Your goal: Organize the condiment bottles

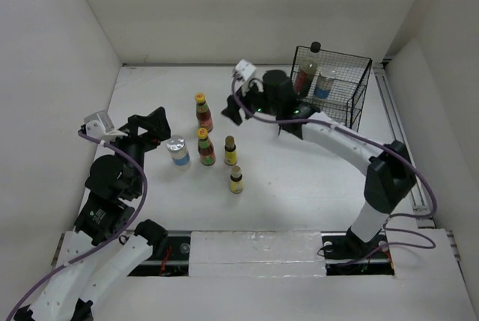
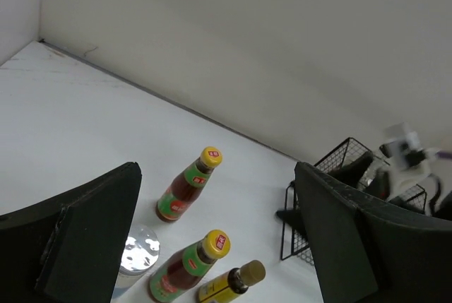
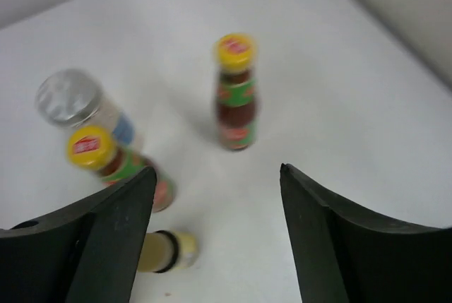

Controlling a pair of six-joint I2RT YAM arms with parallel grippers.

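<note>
Two robot arms reach from the near edge of a white tabletop (image 1: 299, 186). The right arm (image 1: 352, 145) stretches to the far middle, where the right gripper (image 3: 217, 172) stands spread open with nothing between its fingers, just right of the far red-sauce bottle (image 1: 203, 111); the left arm (image 1: 112, 179) is folded by the left edge, the left gripper (image 2: 215, 176) likewise gaping wide and holding nothing. A black wire basket (image 1: 358, 85) stands in the far right corner, holding the tall dark bottle (image 1: 307, 70) with its black cap and, just beside it, a silver-lidded jar (image 1: 324, 85) with a blue label. Five more containers stand upright in a loose cluster left of the tabletop's centre: the far red-sauce bottle, yellow-capped, at the back; the near red-sauce bottle (image 1: 205, 147) in front of it; a second silver-lidded jar (image 1: 178, 150) just to that bottle's left; a small yellow bottle (image 1: 230, 150) with a tan cap just to its right; and another small yellow bottle (image 1: 236, 179) closest to the near edge
</note>
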